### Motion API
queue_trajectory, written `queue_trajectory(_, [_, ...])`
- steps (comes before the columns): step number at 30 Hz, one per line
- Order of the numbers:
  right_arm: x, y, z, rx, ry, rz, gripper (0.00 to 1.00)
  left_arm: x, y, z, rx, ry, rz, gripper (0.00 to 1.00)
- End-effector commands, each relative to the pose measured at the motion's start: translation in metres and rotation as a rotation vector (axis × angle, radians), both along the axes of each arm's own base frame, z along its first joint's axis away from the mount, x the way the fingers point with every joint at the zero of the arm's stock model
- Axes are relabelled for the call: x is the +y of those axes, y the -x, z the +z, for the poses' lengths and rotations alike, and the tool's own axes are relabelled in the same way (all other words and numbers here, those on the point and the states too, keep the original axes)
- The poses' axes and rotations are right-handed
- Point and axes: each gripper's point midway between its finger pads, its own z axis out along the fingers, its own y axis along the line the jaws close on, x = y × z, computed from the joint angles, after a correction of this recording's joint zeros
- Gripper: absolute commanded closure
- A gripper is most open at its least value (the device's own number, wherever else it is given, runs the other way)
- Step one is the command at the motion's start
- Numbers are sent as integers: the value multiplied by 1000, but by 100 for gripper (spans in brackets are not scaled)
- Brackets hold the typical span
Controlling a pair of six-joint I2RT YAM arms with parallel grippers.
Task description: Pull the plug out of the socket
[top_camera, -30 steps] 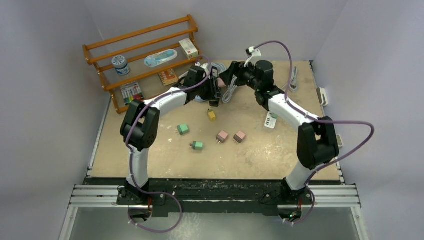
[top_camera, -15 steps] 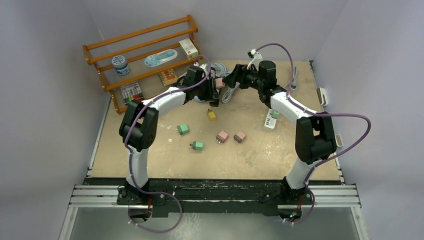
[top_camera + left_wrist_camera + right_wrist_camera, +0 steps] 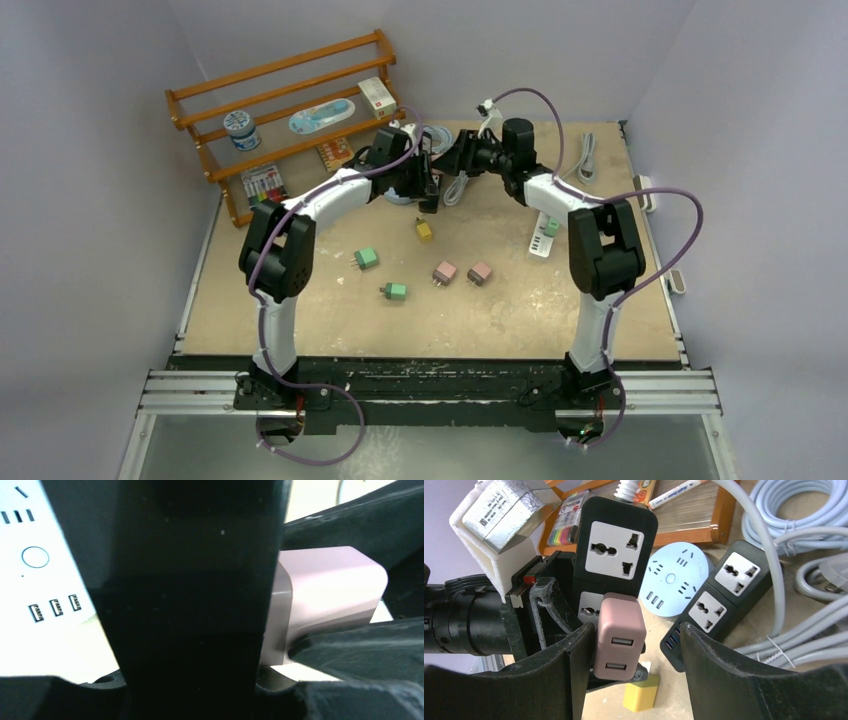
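Both arms reach across the table (image 3: 500, 300) to its far side, elbows bent outward and wrists turned in toward each other, so the two tools meet nose to nose. The left gripper (image 3: 427, 175) is clamped on a black socket strip (image 3: 616, 540) and holds it upright off the table, its socket faces turned toward the right gripper (image 3: 638, 635). A pink plug (image 3: 619, 635) with two USB ports on its face sits in the lower socket of that strip, directly between the right gripper's fingers. The right gripper's jaws are spread wide and not closed on the plug: one finger (image 3: 574, 670) lies just beside the plug's side, the other finger (image 3: 724, 680) stands apart from it with a clear gap. In the left wrist view the strip fills the middle of the frame, with the pink plug (image 3: 325, 590) jutting out past its edge. Behind the right gripper's fingers a round pale blue hub (image 3: 672, 580) and a second black strip (image 3: 719, 600) lie flat on the table, beside coils of grey cable (image 3: 804, 530). A small yellow plug (image 3: 640, 692) lies under the pink one. A wooden rack (image 3: 290, 100) stands beyond the left gripper
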Motion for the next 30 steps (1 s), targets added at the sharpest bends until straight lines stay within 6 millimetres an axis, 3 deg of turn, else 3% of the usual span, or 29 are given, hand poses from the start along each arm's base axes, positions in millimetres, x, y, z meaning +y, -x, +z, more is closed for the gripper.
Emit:
queue_trajectory(1, [12,-5,37,-82,-58,64,36,-16,-27,67,-169,105,-22,100])
queue_trajectory(4, [17,-5,38,-68,-76,91,39,-23,-29,65,-162,119,-43,100])
queue_trajectory(5, [18,-4,37,-61,-82,97,44,-24,-30,68,-167,124,-48,100])
queue_trajectory(6, [20,-2,37,-53,-94,115,55,-25,-31,68,-166,126,-51,100])
queue_trajectory(7, [23,2,37,-39,-108,139,72,-27,-32,69,-166,127,-57,100])
queue_trajectory(8, [24,4,38,-33,-124,153,98,-28,-32,67,-157,125,-64,100])
queue_trajectory(11, [12,-6,34,-19,-87,63,100,-27,-33,58,-138,98,-77,100])
queue_trajectory(13, [-16,-30,28,-36,70,-130,100,-20,-38,50,-121,73,-45,100])
queue_trajectory(15, [-37,-39,32,-93,205,-257,100,-6,-49,40,-102,52,23,100])
queue_trajectory(17, [-33,-23,53,-126,83,-115,100,4,-55,31,-89,39,71,100])
queue_trajectory(19, [-21,14,88,-132,-202,171,100,9,-60,24,-85,31,96,100])
queue_trajectory(20, [-22,19,94,-110,-253,201,100,8,-62,21,-82,28,97,100])
queue_trajectory(22, [-36,-14,84,-124,-39,-29,100,5,-65,17,-73,27,88,100])
queue_trajectory(23, [-42,-19,87,-182,76,-119,100,3,-67,15,-69,27,81,100])
queue_trajectory(24, [-32,-1,106,-245,15,-23,100,2,-70,13,-63,23,77,100])
queue_trajectory(25, [-36,17,118,-251,-102,54,100,0,-74,15,-67,23,74,100])
queue_trajectory(26, [-50,14,132,-241,-201,-5,100,-1,-76,9,-53,16,73,100])
queue_trajectory(27, [-68,-6,122,-192,-135,-152,100,-1,-78,10,-52,17,73,100])
queue_trajectory(28, [-71,-16,121,-217,16,-226,100,-2,-80,8,-47,18,70,100])
queue_trajectory(29, [-64,-12,120,-237,106,-205,100,-3,-82,4,-41,17,69,100])
queue_trajectory(30, [-71,-12,124,-214,89,-236,100,-3,-84,4,-43,17,66,100])
